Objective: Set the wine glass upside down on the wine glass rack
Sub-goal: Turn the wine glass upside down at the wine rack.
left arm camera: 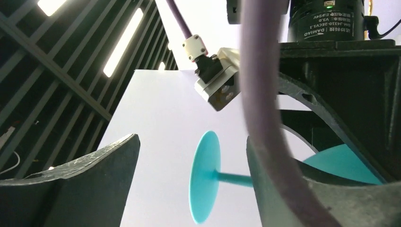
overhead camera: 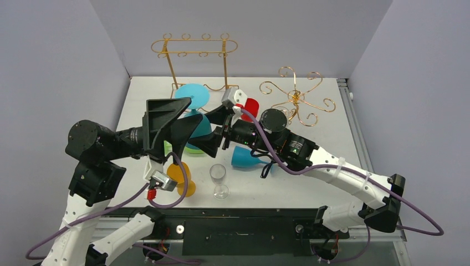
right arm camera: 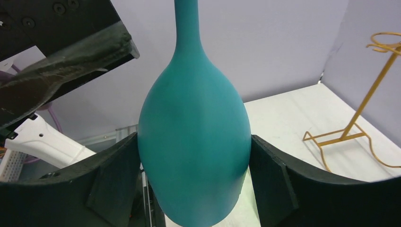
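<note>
Two racks (overhead camera: pixel 194 54), table (overhead camera: pixel 332 111), lilac walls (overhead camera: pixel 249 33) | left gripper (left arm camera: pixel 192 142) apart | right gripper (right arm camera: pixel 195 142) clamps teal glass (right arm camera: pixel 194 104)

Tall rack (overhead camera: pixel 194 47) at back of table (overhead camera: pixel 332 124), left of centre. Low rack (overhead camera: pixel 296 100) to its right, nearer front. Wine glass (overhead camera: pixel 192 95) before tall rack, raised off table. Upright glass (overhead camera: pixel 219 180) near front edge, centre. Upright glass (overhead camera: pixel 180 173) just left of it. Lying glass (overhead camera: pixel 244 157) behind it, to right.

L tool (overhead camera: pixel 208 133), R tool (overhead camera: pixel 224 126) meet at teal glass (overhead camera: pixel 193 95)
</note>
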Available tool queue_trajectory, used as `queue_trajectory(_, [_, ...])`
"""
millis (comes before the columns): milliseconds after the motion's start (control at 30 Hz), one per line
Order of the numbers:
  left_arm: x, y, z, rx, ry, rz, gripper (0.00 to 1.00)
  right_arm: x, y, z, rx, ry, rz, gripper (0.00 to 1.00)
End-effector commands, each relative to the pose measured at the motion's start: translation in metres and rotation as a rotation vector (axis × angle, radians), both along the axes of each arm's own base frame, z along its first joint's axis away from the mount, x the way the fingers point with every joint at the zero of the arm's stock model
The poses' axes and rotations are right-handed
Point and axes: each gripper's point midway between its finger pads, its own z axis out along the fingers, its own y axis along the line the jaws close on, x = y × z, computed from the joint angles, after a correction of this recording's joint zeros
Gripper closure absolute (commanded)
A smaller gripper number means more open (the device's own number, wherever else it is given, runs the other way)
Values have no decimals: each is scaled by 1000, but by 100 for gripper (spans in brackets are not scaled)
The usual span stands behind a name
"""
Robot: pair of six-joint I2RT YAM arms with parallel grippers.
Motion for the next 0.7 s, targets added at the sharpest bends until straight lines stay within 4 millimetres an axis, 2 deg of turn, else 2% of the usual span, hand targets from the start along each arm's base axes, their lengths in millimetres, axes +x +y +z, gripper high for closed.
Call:
queue_trajectory(0, [-9,7,24,-76,-53,-1,14,8,-30,47,99,-88,-91,41])
queue_trajectory(100, [-9,8,27,-89,-55,0,3,13,-36,49,81,-102,-127,42])
queue_trajectory(233, [-7,11,30,-115,-24,16,4,21,-60,46,21,-128,-221,44])
queue_trajectory(333, [0,16,33,-159,51,44,4,21,-89,43,-23,-141,-292,44])
queue_trajectory(500, [20,25,39,-281,211,91,4,19,-146,27,-76,-132,-431,44])
queue_trajectory(667, [41,29,33,-368,387,117,4,20,-195,-7,-147,-88,-560,43])
